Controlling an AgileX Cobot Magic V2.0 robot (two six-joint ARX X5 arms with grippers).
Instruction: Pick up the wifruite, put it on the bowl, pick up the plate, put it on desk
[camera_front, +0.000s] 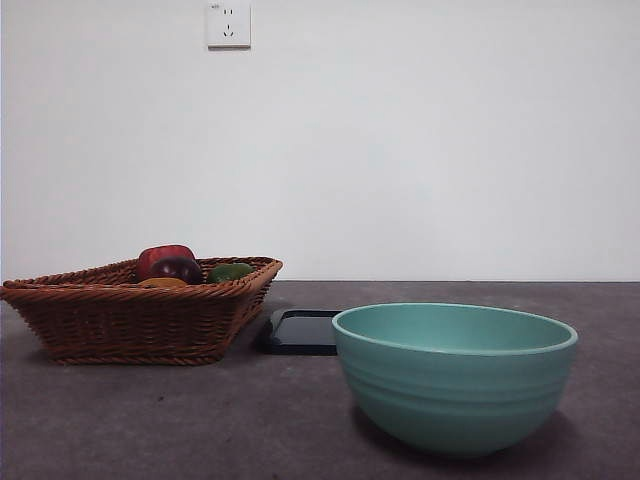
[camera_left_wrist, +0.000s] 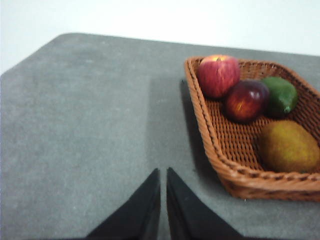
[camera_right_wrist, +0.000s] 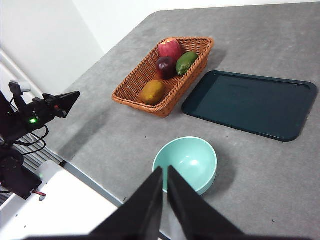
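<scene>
- I see the rounded orange-brown wifruite (camera_left_wrist: 288, 146) lying at one end of the brown woven wicker basket (camera_left_wrist: 210, 135), apart from the red apple (camera_left_wrist: 218, 75), the dark red-purple fruit (camera_left_wrist: 245, 100) and the green fruit (camera_left_wrist: 280, 95)
- My left gripper (camera_left_wrist: 163, 175) hangs over the grey mottled desk (camera_left_wrist: 85, 130) just beside the basket, jaws nearly together, empty
- My right gripper (camera_right_wrist: 165, 172) waits above the mint-green deep bowl (camera_right_wrist: 186, 162), pinched narrow, empty
- The fruit looks firm, light and rough-skinned, so I judge it unlikely to slip; I'd grip across its narrower middle from above, clear of the basket wall
</scene>
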